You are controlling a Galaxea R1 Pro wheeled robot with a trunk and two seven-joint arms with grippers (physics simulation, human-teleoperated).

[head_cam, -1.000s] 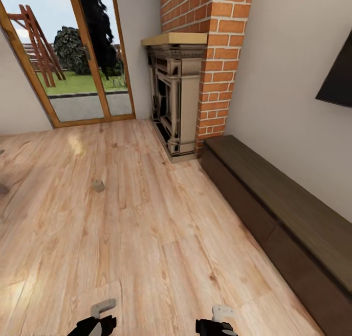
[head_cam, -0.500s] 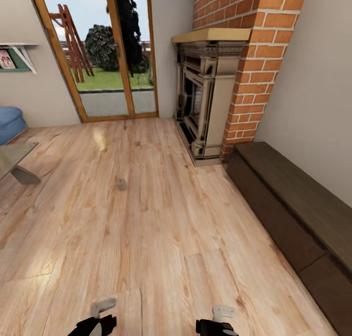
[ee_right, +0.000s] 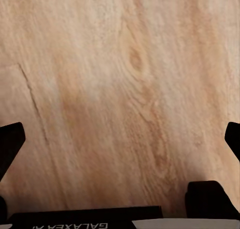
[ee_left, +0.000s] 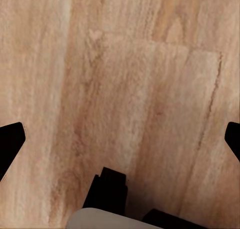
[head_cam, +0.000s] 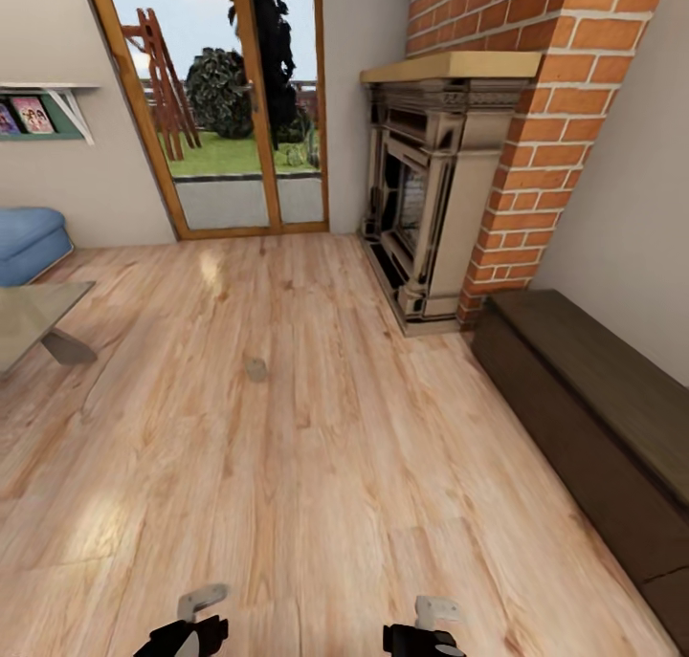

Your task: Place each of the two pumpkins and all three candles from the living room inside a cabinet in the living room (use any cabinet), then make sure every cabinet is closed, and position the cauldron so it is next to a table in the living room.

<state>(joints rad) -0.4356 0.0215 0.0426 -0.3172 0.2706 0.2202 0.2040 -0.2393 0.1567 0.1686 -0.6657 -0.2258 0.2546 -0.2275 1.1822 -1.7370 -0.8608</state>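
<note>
Head view: one candle (head_cam: 255,369), a squat beige cylinder, stood alone on the wooden floor (head_cam: 316,504), well apart from everything else. One cabinet (head_cam: 593,418), long, low and dark brown, ran along the wall on the robot's right, its fronts flush and shut, beginning just beside the brick fireplace (head_cam: 450,179). One glass door (head_cam: 225,102) gave onto a garden. At the far left, part of a low table (head_cam: 38,322), a blue seat (head_cam: 29,241) and one wall shelf (head_cam: 48,112) with pictures. No pumpkins, no cauldron and no other candles could be counted here. The left gripper (head_cam: 196,617) and right gripper (head_cam: 429,624) hung low at the picture's lower edge, both carrying nothing.

Left wrist view: two dark fingertips (ee_left: 11,144) sat far apart at the frame's sides, bare floorboards between them; the jaws were spread, grasping nothing.

Right wrist view: the same, two fingertips (ee_right: 11,141) wide apart over plain floor, hand released.

Risks, as a judgement: the candle was small and low, so a base driven too close could knock it over or roll it away, and a reach to floor level would demand a deep trunk bend. With only one of the five items counted, the rest might be overlooked. The cabinet was shut, so it had to be opened before anything could go in.
</note>
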